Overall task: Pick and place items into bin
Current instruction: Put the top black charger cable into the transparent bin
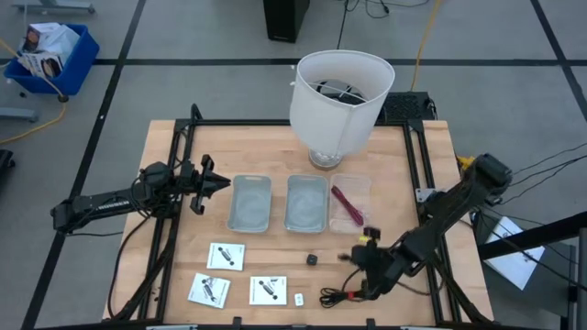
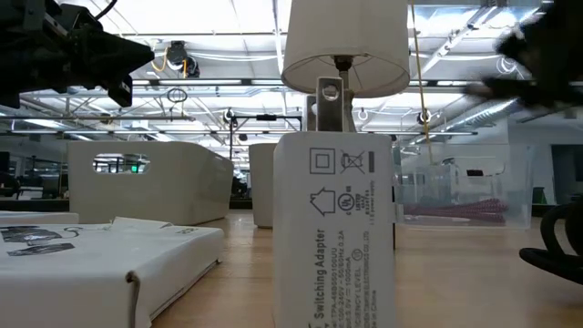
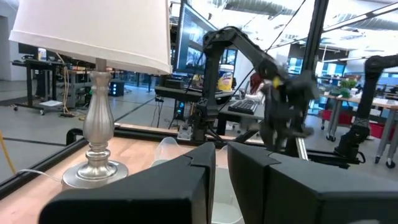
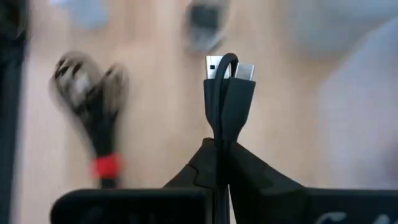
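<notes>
My right gripper (image 1: pixel 365 259) hovers over the table's near right part, shut on the black coiled cable (image 1: pixel 337 295); another cable's bundle with a red tie (image 4: pixel 104 167) lies on the wood. Three white packets (image 1: pixel 227 255) (image 1: pixel 209 289) (image 1: pixel 268 290) lie flat at the near edge. The tiny black cube (image 1: pixel 313 259) and the tiny white piece (image 1: pixel 299 298) rest on the table. The dark red bundled cable lies in the clear bin (image 1: pixel 363 183) on the right. My left gripper (image 1: pixel 220 184) waits slightly open, in the air beside the left bin (image 1: pixel 249 203). My right gripper pinches the cable's plug end (image 4: pixel 227 102) between its two fingers, coming from above and pointing down. A folded loop and two connectors (image 4: pixel 214 64) stick out past the fingertips. The rest of the cable trails down to the table (image 2: pixel 552 248).
Two grey bins and one clear bin stand in a row mid-table, the middle one (image 1: pixel 307 203) without items. The big white lamp (image 1: pixel 340 95) stands behind them on its silver base (image 3: pixel 94 168). Black frame rails (image 1: pixel 174 192) run along both table sides. Bare wood lies between the bins and the packets.
</notes>
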You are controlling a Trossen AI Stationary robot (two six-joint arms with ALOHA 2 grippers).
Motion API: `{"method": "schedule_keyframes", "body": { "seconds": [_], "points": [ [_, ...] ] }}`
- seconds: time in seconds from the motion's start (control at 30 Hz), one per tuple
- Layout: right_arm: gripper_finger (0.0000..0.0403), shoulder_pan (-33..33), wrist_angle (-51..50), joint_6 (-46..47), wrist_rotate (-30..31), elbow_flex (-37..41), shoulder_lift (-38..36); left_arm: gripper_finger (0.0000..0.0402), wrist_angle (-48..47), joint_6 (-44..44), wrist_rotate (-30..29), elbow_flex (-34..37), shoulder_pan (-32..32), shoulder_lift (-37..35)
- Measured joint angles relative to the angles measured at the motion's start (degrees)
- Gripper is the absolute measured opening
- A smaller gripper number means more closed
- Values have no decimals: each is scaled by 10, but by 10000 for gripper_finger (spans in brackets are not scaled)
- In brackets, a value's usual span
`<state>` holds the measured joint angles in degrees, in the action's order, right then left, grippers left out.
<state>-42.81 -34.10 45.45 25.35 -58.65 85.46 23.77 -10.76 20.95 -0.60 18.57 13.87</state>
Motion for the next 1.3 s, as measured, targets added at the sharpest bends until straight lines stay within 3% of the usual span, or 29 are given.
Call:
{"method": "schedule_keyframes", "body": {
  "seconds": [0.13, 0.23, 0.4, 0.73, 1.03, 1.3],
  "points": [
    [10, 29, -21, -19, 156, -30, -70, 49, 2, 0, 0, 0, 0, 0],
    [10, 71, -33, -55, 194, -26, -108, 49, 3, 0, 0, 0, 0, 0],
    [10, 163, -58, -89, 165, 15, -124, 49, 3, 0, 0, 0, 0, 0],
    [9, 293, 51, -82, 77, 160, -123, 49, 3, 0, 0, 0, 0, 0],
    [12, 320, 99, -90, 19, 199, -123, 49, 3, 0, 0, 0, 0, 0],
    [90, 327, 98, -56, -2, 199, -124, 49, 4, 0, 0, 0, 0, 0]
  ]
}}
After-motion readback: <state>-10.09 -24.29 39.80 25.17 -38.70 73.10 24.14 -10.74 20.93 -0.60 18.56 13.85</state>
